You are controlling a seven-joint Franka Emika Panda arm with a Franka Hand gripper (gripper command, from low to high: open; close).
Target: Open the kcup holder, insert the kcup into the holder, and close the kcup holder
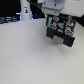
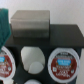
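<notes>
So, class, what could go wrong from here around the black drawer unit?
The black boxy drawer unit appears open, with round red-and-white-lidded pods already in slots; a lowered pod might hit one. The grey rectangular block on its top could be knocked off by the white arm close above.

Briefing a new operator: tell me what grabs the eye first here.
The black kcup holder stands out on the pale table, toward the exterior view's right. In the wrist view, two round red-and-white lids flank a white cylinder, with a gray box on the holder's top.
</notes>
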